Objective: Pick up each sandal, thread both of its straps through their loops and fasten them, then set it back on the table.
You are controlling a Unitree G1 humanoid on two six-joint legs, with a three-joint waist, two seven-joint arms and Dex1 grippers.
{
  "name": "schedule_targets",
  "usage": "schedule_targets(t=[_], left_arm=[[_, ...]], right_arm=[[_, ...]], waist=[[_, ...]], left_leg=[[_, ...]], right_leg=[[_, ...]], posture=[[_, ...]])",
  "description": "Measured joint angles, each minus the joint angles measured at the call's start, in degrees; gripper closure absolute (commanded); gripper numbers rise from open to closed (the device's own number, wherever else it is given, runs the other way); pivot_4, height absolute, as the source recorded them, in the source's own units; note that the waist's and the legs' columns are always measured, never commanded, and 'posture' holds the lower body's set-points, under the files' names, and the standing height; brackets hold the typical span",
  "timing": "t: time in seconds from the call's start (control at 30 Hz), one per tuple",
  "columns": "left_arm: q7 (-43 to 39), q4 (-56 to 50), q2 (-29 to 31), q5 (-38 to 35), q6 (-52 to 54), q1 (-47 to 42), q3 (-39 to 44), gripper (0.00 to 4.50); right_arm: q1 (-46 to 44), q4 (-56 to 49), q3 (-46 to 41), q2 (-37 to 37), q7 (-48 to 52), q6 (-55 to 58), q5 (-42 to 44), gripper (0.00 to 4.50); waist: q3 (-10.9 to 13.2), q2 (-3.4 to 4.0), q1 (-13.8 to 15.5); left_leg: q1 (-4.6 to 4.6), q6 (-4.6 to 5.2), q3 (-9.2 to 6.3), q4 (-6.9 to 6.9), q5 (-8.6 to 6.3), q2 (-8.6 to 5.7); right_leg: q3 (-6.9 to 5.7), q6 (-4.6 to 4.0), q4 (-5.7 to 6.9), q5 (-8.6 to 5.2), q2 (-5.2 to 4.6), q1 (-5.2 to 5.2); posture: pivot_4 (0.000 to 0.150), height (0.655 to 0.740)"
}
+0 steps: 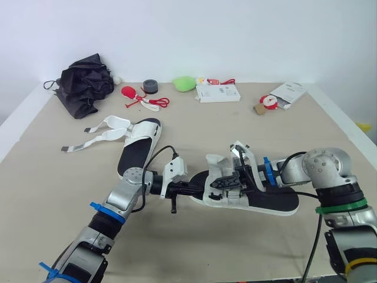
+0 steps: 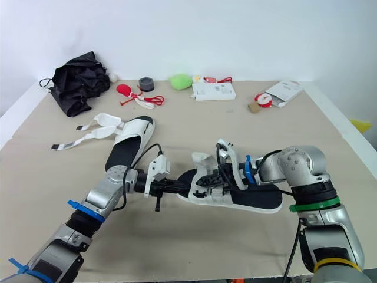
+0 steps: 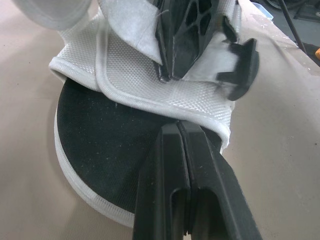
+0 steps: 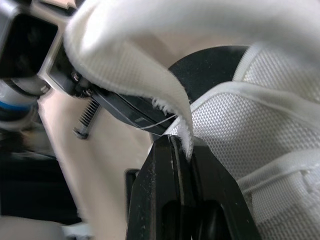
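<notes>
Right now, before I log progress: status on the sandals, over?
Left gripper jaws shut, at the front flap of the near sandal. Right gripper jaws shut on its strap, not yet fastened. Far sandal apart, straps loose.

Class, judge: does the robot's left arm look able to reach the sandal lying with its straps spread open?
Probably yes. The open sandal lies close beside the left forearm, with nothing blocking it. But the left pincer is shut at the near sandal's toe and would have to leave it first.
</notes>
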Motion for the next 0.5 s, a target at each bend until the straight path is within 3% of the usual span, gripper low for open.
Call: schedule_targets(t=[0.2, 0.5], left_arm=[[-0.01, -0.04, 0.11, -0.01, 0.19, 0.02, 0.09, 4.5], [-0.15, -0.77, 0.31, -0.05, 0.58, 0.22, 0.08, 4.5]], right_arm=[[0.82, -6.6, 6.93, -4.0, 11.49, -10.31, -9.83, 4.45], [0.48, -4.91, 8.13, -4.54, 22.8, -14.6, -14.78, 4.45]], waist=[[0.0, 0.0, 0.0], [0.02, 0.01, 0.05]], left_leg=[[0.03, -0.01, -0.01, 0.01, 0.0, 0.0], [0.03, -0.11, -0.01, 0.02, -0.09, 0.0]], right_leg=[[-0.01, 0.0, 0.0, -0.01, 0.0, 0.01], [-0.02, -0.38, 0.01, 0.05, -0.03, -0.01]], posture=[[0.15, 0.74], [0.15, 0.74]])
